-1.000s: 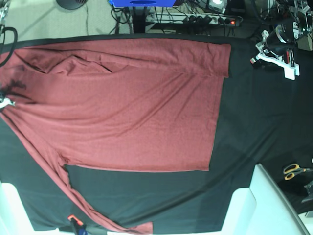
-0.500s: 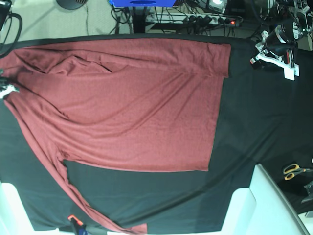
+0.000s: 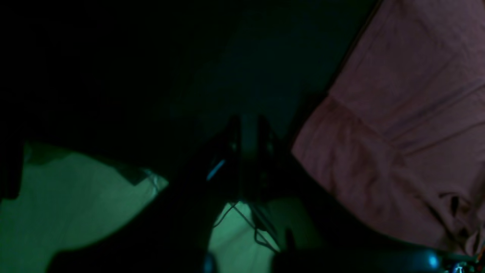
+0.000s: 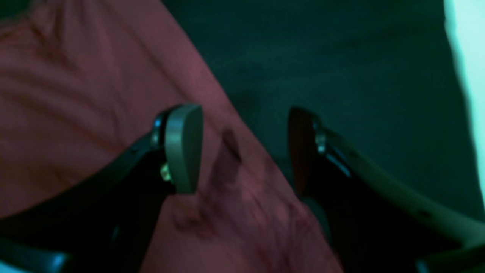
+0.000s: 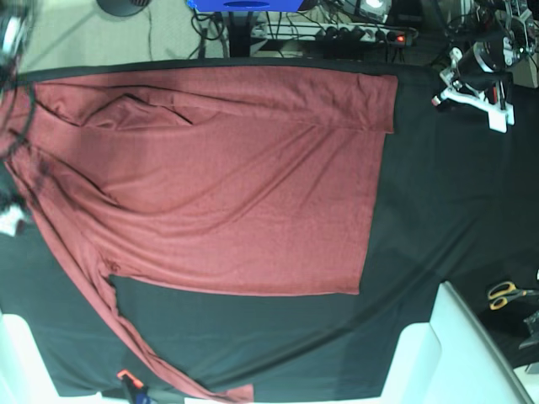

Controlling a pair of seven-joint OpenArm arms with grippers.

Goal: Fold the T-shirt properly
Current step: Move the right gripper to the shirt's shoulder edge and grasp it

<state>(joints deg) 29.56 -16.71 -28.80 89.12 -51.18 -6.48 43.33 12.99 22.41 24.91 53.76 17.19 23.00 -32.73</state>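
The brick-red T-shirt (image 5: 227, 177) lies spread flat on the black cloth (image 5: 446, 210), with one long sleeve (image 5: 126, 328) trailing toward the front edge. In the right wrist view my right gripper (image 4: 242, 151) stands open over the T-shirt's edge (image 4: 94, 94); a small pinched ridge of fabric lies loose between the fingers (image 4: 183, 148). In the base view this gripper shows only as a white tip at the far left edge (image 5: 8, 220). My left gripper (image 3: 248, 140) is shut with nothing in it, hovering beside the shirt's hem corner (image 3: 398, 132), and sits at the far right (image 5: 455, 88) in the base view.
Yellow-handled scissors (image 5: 505, 293) lie at the right edge. White panels (image 5: 446, 353) stand at the front corners. A small orange-and-black object (image 5: 128, 383) sits by the sleeve's end. A power strip and cables (image 5: 362, 34) lie behind the table.
My right gripper has opened and let go of the shirt's left edge, and its arm has shifted along the table's left side. The left arm has barely moved.
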